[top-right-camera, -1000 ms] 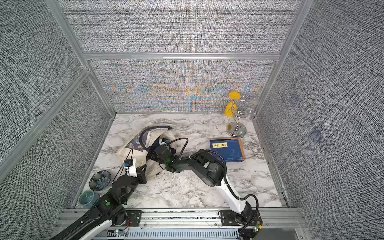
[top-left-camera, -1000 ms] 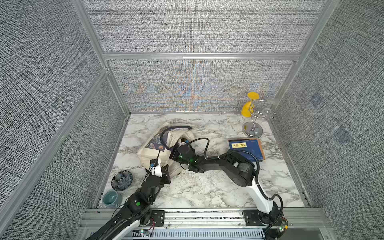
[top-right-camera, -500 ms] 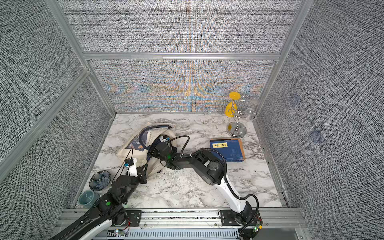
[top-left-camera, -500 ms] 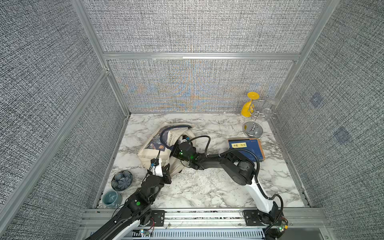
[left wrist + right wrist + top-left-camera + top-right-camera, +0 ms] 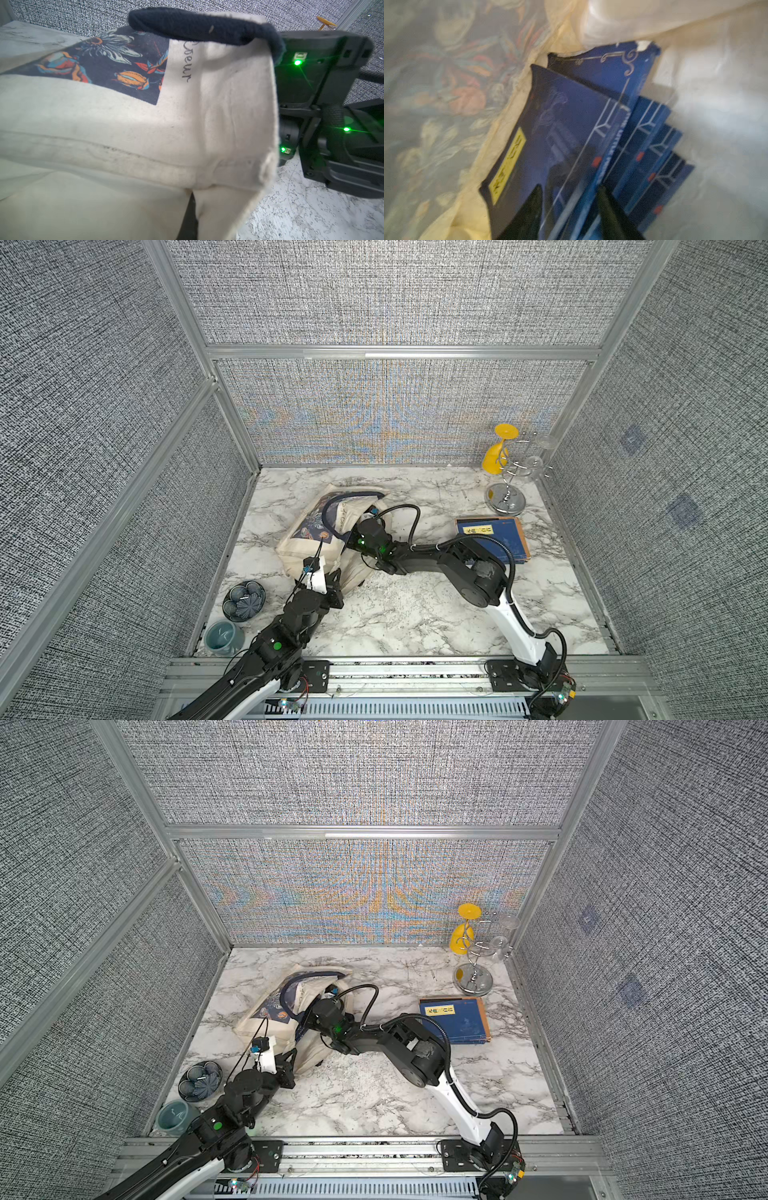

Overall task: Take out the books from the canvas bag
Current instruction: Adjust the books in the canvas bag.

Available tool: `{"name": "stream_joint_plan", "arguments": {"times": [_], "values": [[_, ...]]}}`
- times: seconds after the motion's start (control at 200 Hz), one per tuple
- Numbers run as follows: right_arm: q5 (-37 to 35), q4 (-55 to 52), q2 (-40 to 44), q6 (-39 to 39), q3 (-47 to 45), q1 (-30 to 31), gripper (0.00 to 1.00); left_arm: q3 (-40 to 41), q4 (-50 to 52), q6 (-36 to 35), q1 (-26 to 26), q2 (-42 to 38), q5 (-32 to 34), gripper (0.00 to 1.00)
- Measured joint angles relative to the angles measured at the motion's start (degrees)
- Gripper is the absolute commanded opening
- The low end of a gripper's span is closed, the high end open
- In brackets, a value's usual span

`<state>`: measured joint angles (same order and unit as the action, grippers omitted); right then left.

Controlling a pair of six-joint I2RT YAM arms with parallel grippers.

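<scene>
The cream canvas bag (image 5: 309,549) (image 5: 270,1029) lies on its side on the marble, its mouth facing right. My left gripper (image 5: 334,577) (image 5: 289,1060) is shut on the bag's lower mouth edge; in the left wrist view the cloth (image 5: 124,135) fills the frame and one dark finger (image 5: 190,218) shows under it. My right gripper (image 5: 570,187) is inside the bag, hidden in both top views beyond its wrist (image 5: 370,536). Its fingers stand apart over the near edges of several navy books (image 5: 571,124), the top one with a yellow label. A small stack of books lies on the table.
A wire glass rack (image 5: 505,489) with a yellow glass stands at the back right. A patterned bowl (image 5: 244,600) and a teal cup (image 5: 223,638) sit at the front left by the wall. The right arm's elbow (image 5: 478,572) lies low across the middle.
My right gripper has pushed a little deeper into the bag and its jaws have narrowed. The left gripper has kept its hold on the bag's edge.
</scene>
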<state>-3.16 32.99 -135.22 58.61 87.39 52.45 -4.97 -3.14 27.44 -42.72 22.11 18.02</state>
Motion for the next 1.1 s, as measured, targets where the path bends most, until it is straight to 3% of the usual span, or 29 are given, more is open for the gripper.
{"name": "stream_joint_plan", "arguments": {"times": [0.305, 0.775, 0.88, 1.005, 1.101], "values": [[0.0, 3.4, -0.3, 0.5, -0.5, -0.4, 0.11, 0.0, -0.1, 0.0, 0.0, 0.0, -0.2, 0.00], [-4.7, 8.0, 15.0, 1.2, -22.8, -2.0, 0.04, -0.1, 0.2, -0.3, 0.0, -0.7, 0.7, 0.00], [-5.7, 9.5, 16.2, 1.7, -26.0, -2.4, 0.10, -0.4, -1.1, -0.8, -0.2, 2.5, 1.5, 0.00], [-5.6, 9.5, 15.8, 2.3, -25.7, -2.7, 0.38, -2.7, -1.8, -1.6, -0.2, 7.3, 2.0, 0.00], [-5.5, 9.4, 15.6, 2.3, -25.4, -2.6, 0.48, -4.7, -1.8, -1.7, -0.2, 10.0, 2.6, 0.00]]}}
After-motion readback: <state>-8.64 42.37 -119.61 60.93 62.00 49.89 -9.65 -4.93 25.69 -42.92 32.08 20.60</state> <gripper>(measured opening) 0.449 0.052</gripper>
